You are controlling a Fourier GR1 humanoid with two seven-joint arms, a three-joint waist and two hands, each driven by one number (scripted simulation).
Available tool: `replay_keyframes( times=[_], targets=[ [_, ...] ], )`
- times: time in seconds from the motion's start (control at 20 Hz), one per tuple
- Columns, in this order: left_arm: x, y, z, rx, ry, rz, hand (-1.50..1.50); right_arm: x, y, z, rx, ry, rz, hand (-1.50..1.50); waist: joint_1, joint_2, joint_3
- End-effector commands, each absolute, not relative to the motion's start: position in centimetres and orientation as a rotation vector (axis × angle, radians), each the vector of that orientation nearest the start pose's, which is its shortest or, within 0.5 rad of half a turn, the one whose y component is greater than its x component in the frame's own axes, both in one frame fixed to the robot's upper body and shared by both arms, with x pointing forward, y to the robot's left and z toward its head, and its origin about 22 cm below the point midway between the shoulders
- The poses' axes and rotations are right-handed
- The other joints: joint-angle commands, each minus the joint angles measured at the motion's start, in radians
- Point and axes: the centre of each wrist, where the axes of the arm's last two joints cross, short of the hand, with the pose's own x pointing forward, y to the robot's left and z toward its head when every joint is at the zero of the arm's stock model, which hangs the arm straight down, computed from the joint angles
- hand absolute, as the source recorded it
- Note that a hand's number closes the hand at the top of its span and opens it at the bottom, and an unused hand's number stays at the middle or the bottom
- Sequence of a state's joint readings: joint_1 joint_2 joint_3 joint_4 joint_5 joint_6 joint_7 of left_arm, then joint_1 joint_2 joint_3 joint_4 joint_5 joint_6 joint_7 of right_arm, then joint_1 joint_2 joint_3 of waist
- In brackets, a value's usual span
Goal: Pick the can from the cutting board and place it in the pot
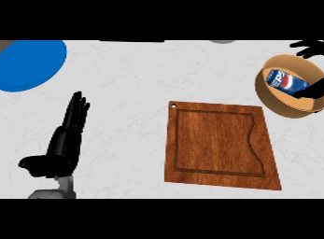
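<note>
Resting at the lower left, the left hand (64, 140) lies open on the counter (144, 79), fingers straight. Right of it sits the board (219, 144). Farther right, the can (286, 81) lies in the pot (274, 100), the right hand (316, 88) spread open around it, holding nothing. A plate (28, 64) lies far left.

A single head view looks steeply down on the pale desk (144, 84) from above. The near edge lies at the bottom, where the left hand (66, 135) enters. It stands far enough back to take in the cutting board (219, 144) mid-frame, while the pot (293, 86) sits at the right border.
</note>
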State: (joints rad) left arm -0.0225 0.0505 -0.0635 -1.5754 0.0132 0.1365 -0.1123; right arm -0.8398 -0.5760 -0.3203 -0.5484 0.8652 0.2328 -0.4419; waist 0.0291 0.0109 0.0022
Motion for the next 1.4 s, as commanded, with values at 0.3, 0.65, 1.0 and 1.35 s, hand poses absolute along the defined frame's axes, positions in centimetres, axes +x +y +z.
replay_keyframes(
  times=[0.3,0.65,1.0,1.35],
  targets=[
    [24.8,23.0,0.9,0.091,-1.713,0.032,0.00,40.7,-43.0,14.5,-0.334,-1.737,0.330,-1.50,-0.005,-0.003,-0.001],
    [24.4,22.6,0.9,0.075,-1.720,0.023,0.00,37.2,-49.1,15.1,-0.380,-1.738,0.206,-1.50,0.021,0.010,0.001],
    [25.9,21.6,1.3,0.068,-1.732,0.016,0.00,35.1,-51.7,15.4,-0.381,-1.800,0.162,-1.50,0.025,0.017,0.003],
    [25.6,21.1,1.6,0.058,-1.757,-0.004,0.00,33.2,-53.8,16.2,-0.416,-1.810,0.132,-1.50,0.043,0.023,0.005]
  ],
)
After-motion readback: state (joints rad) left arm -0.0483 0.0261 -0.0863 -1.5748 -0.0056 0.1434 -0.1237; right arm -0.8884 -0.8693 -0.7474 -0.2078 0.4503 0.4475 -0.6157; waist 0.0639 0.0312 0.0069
